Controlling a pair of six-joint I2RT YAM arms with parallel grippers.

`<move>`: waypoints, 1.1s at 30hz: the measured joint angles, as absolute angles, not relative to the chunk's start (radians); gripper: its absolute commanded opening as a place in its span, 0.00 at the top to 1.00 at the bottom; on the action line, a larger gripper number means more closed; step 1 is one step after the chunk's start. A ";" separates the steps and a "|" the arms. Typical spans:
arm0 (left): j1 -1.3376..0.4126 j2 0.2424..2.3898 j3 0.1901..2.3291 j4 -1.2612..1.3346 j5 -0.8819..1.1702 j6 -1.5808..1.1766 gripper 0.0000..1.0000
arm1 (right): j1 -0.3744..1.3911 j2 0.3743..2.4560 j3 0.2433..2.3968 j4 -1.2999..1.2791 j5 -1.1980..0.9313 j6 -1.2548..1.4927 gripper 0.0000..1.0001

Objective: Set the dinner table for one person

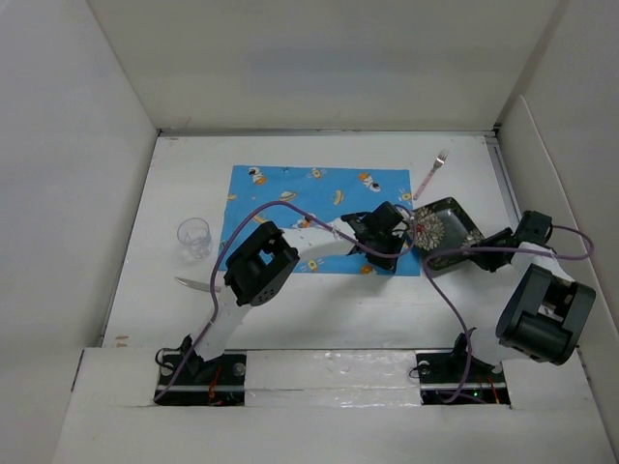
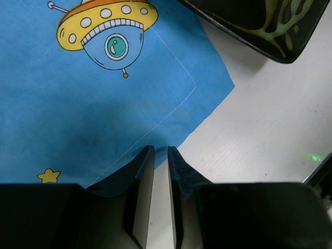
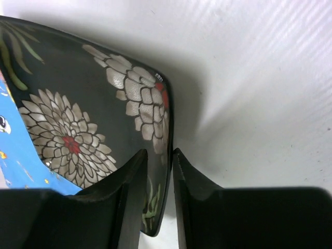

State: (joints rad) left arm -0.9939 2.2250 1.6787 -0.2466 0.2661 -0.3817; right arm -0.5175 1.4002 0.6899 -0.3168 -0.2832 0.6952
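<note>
Top external: one placemat (image 1: 290, 198); one plate (image 1: 447, 232)

The placemat (image 2: 78, 119) is matt cloth, the plate (image 3: 104, 88) glossy, the dinner table (image 2: 270, 135) smooth matt white

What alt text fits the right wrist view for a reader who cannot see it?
The right gripper opens its two black fingers at the rim of a black glazed plate painted with white and red flowers. White matte tabletop lies right; a blue cartoon-print placemat corner shows lower left.
</note>
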 measured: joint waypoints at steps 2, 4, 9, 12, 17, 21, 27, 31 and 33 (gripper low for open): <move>-0.996 2.223 1.682 -0.253 0.254 -0.397 0.79 | -0.518 1.388 0.698 -0.318 -0.285 0.686 0.56; -0.997 2.219 1.685 -0.263 0.237 -0.410 0.76 | -0.518 1.362 0.698 -0.324 -0.293 0.681 0.52; -0.999 2.148 1.686 -0.326 0.168 -0.421 0.70 | -0.518 1.276 0.670 -0.326 -0.337 0.672 0.47; -0.994 2.049 1.682 -0.343 0.121 -0.416 0.71 | -0.518 1.266 0.634 -0.321 -0.358 0.670 0.47; -0.955 1.793 1.625 -0.337 0.038 -0.389 0.77 | -0.518 1.332 0.586 -0.303 -0.389 0.679 0.48; -0.869 1.604 1.547 -0.334 -0.023 -0.376 0.86 | -0.519 1.381 0.580 -0.249 -0.419 0.707 0.49; -0.701 1.466 1.469 -0.345 -0.068 -0.375 0.81 | -0.517 1.432 0.583 -0.178 -0.453 0.749 0.56; -0.646 1.429 1.438 -0.371 -0.084 -0.377 0.77 | -0.516 1.485 0.594 -0.135 -0.472 0.789 0.70; -0.634 1.418 1.432 -0.387 -0.088 -0.385 0.62 | -0.516 1.507 0.596 -0.118 -0.478 0.805 0.86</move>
